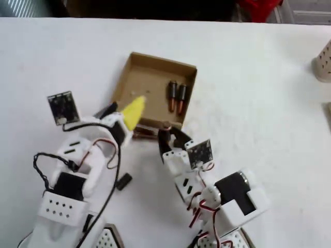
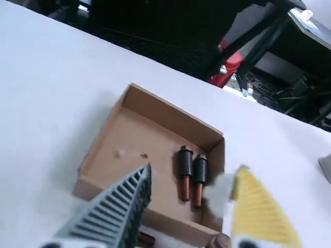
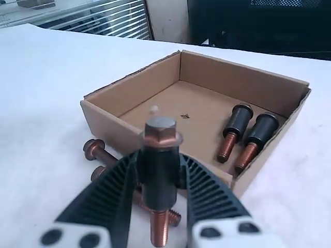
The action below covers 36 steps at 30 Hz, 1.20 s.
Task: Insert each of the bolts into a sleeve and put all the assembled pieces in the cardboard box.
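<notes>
Gripping the black sleeve (image 3: 158,178) of an upright assembled piece, the right gripper (image 3: 158,165) sits just outside the near wall of the cardboard box (image 3: 243,82). Two finished pieces (image 1: 176,96) lie by its right wall. Loose bolts (image 3: 95,150) rest on the table (image 1: 258,77) beside the near wall. The left gripper (image 2: 194,173) hangs open over the box. The piece looks stiff, heavy and probably slick, so mid-sleeve seems the surest hold.

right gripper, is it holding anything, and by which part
The right gripper holds an upright bolt fitted in a black sleeve, clamped on the sleeve, with the head sticking out on top.
</notes>
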Tool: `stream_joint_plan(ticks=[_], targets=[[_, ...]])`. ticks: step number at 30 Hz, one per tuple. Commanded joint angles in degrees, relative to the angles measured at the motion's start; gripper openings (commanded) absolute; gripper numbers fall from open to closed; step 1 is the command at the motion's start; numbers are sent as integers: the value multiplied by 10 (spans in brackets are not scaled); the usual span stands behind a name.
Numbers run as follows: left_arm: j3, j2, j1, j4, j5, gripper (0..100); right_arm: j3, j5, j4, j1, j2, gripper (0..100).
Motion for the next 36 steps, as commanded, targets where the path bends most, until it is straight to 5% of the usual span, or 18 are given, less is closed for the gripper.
stream_joint_plan(ticks=[1,5,11,20,29,36], targets=[[-33,-13,-44,44,4,87,-1,4,-15,8,-2,16],[-33,-13,-95,148,2,43,-1,4,-15,9,-3,16],[12,-14,-131,283,-106,23,0,4,3,19,-7,16],[148,-17,-132,287,-265,24,4,5,95,56,-92,16],[195,-17,-133,238,-316,24,-3,175,399,93,-319,16],[196,-17,-133,235,-316,24,-35,193,749,98,-578,17]])
